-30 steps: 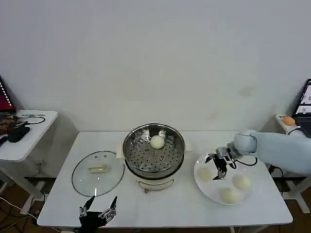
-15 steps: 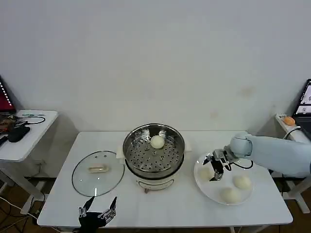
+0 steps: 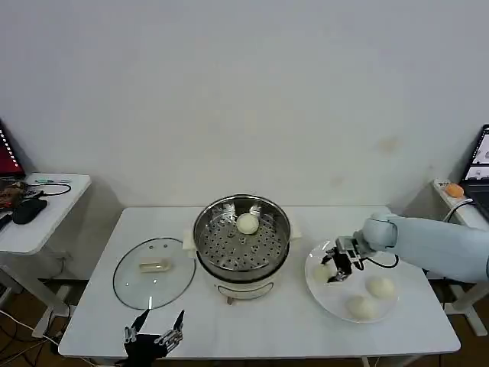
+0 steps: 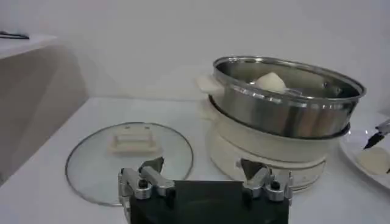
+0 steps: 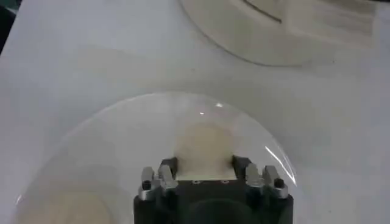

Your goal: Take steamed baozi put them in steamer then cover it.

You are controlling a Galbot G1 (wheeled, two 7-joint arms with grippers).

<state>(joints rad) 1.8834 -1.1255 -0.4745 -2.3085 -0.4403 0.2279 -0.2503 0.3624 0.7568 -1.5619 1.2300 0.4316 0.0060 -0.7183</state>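
One steamed baozi (image 3: 247,223) (image 4: 270,81) lies in the steel steamer (image 3: 226,249) (image 4: 280,109) on its cream pot base. Three more sit on the white plate (image 3: 321,292) (image 5: 109,146) to the right. My right gripper (image 3: 334,273) (image 5: 204,164) is down on the plate's left part, its fingers pressed against both sides of one baozi (image 3: 324,271) (image 5: 204,146) that still rests on the plate. The other two baozi (image 3: 380,287) (image 3: 361,307) lie nearer the plate's right and front. The glass cover (image 3: 154,273) (image 4: 129,159) lies flat left of the steamer. My left gripper (image 3: 155,330) (image 4: 202,170) waits open at the table's front left.
A side table (image 3: 42,214) with cables and dark objects stands to the left, and another with an orange object (image 3: 454,189) stands at the right. The steamer's base (image 5: 268,30) is close beside the plate. The white table (image 3: 260,325) has bare room in front of the steamer.
My right gripper has lowered and shifted slightly left onto the plate's left baozi, and its fingers now sit against it. The left arm, cover and steamer have not moved.
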